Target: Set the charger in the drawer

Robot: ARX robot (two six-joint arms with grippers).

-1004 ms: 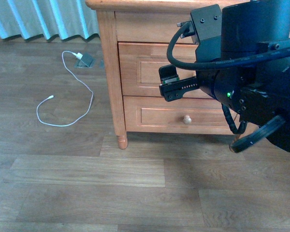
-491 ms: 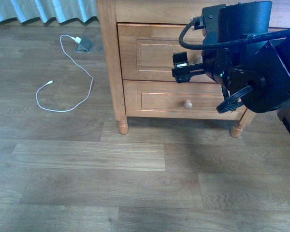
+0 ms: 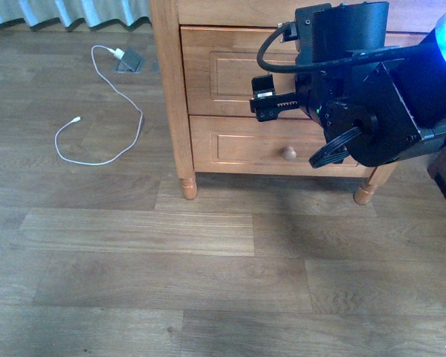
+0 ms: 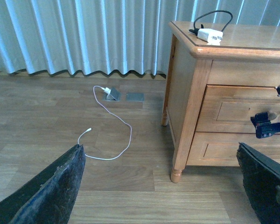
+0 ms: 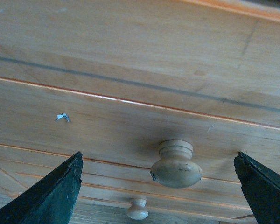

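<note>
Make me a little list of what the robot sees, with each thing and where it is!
charger: on top of the nightstand
drawer: shut
right gripper: open, facing the drawer
knob: between the right gripper's fingers, untouched
left gripper: open, empty
white cable: lying on the floor

The charger [image 4: 210,35], a small white cube with a thin black cable looped behind it, lies on the nightstand's top near a front corner. The drawer [image 3: 221,73], light wood with 1 round knob, is shut.
</note>
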